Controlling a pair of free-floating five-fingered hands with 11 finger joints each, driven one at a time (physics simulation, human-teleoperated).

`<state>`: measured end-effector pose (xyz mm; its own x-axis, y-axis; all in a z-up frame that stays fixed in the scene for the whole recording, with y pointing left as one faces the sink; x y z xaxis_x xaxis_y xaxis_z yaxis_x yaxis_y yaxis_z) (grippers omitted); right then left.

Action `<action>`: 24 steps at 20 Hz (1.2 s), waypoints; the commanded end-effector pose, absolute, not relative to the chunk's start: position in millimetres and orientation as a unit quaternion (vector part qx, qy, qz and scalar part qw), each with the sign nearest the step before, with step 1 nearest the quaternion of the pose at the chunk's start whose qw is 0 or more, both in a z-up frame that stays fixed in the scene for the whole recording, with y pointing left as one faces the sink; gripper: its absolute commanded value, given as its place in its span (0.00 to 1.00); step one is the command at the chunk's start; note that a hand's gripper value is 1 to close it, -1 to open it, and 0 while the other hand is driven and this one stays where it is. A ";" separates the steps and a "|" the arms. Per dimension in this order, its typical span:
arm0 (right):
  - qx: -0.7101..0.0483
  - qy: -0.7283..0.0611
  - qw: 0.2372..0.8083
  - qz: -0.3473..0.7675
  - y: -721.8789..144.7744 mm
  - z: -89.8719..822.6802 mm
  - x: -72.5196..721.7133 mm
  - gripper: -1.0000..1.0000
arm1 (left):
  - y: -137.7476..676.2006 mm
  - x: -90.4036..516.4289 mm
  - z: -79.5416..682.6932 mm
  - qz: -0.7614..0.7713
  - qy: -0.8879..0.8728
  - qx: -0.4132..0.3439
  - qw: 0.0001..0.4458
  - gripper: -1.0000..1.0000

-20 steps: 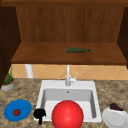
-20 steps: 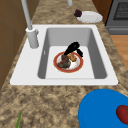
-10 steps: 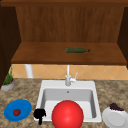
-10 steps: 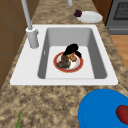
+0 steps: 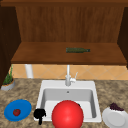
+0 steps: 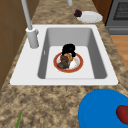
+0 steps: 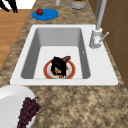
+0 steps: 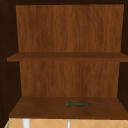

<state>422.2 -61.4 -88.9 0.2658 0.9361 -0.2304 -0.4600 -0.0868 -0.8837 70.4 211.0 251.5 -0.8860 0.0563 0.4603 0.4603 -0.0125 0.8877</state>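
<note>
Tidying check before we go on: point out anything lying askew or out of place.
The green bottle lies on its side on the lower shelf rather than upright. A red-rimmed plate of food sits flat in the sink basin.

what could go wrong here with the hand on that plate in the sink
1. The right hand is over the middle of the red-rimmed plate, which carries food; any tilt could spill it into the sink.
2. The basin walls stand close round the plate, so it may knock them.
</note>
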 end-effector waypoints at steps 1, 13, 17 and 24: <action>-0.487 -0.242 0.633 0.551 -55.5 -101.4 422.2 1.00 | 211.0 70.4 251.5 -0.686 -0.687 -0.188 0.147 0.50; -0.489 -0.255 0.637 0.538 -73.9 -20.6 391.1 1.00 | 211.0 70.4 251.5 -0.686 -0.687 -0.188 0.147 0.50; -0.491 -0.264 0.636 0.534 -88.0 7.5 391.3 1.00 | 211.0 70.4 251.5 -0.686 -0.687 -0.188 0.147 0.50; -0.481 -0.268 0.637 0.540 -118.7 63.1 367.9 1.00 | 211.0 70.4 251.5 -0.686 -0.687 -0.188 0.147 0.50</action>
